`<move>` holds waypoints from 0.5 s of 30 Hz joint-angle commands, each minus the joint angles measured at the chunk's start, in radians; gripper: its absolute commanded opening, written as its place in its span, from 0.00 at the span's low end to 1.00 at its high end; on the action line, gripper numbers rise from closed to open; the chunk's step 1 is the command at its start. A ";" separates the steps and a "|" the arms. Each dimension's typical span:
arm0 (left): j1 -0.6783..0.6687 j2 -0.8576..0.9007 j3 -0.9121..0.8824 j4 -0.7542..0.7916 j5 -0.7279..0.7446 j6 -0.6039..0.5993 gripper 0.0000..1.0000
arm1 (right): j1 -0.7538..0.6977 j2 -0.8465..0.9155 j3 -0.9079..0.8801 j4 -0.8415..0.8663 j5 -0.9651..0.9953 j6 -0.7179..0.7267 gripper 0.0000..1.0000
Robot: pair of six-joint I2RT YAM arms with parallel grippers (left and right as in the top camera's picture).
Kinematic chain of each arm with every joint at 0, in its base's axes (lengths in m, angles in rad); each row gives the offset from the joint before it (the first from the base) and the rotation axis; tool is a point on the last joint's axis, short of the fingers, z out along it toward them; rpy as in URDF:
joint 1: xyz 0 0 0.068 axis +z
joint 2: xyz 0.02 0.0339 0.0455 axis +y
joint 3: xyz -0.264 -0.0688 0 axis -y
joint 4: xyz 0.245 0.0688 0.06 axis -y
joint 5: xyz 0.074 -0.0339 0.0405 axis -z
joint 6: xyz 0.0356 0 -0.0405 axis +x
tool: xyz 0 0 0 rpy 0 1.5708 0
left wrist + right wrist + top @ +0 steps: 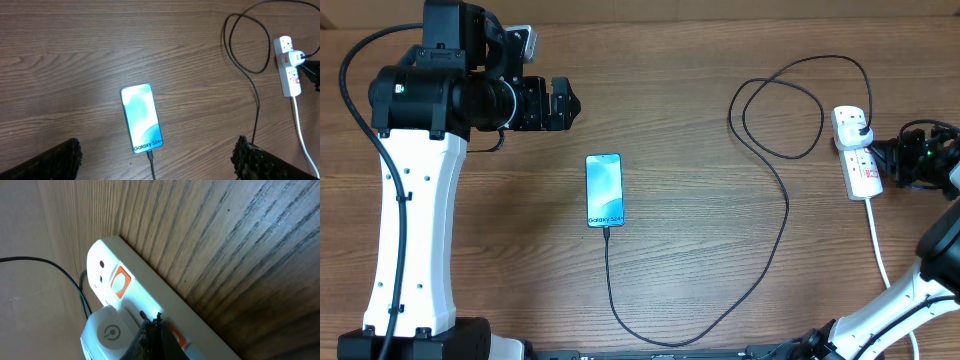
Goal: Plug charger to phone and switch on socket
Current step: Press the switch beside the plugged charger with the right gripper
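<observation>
The phone [604, 190] lies screen-up mid-table, lit, with "Galaxy S24" at its near end; it also shows in the left wrist view [142, 118]. The black charger cable [775, 185] is plugged into the phone's near end, runs along the front and loops up to a white adapter [857, 125] in the socket [860, 160]. My right gripper [156, 322] is shut, its tips pressed on the socket [150, 295] by an orange-red switch, next to the adapter [107, 332]. My left gripper [155, 160] is open and empty, above the phone.
The socket's thick white cord [876, 245] runs toward the front right edge. The cable loop [780, 110] lies left of the socket. The left arm's white column [415, 220] stands at the left.
</observation>
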 commanded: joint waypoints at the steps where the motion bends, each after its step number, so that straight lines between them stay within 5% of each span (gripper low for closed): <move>1: 0.010 -0.006 0.019 0.001 -0.007 0.016 1.00 | 0.025 0.013 -0.001 -0.017 -0.017 -0.010 0.04; 15: 0.010 -0.006 0.019 0.001 -0.007 0.016 1.00 | 0.059 0.014 -0.028 -0.056 0.036 -0.030 0.04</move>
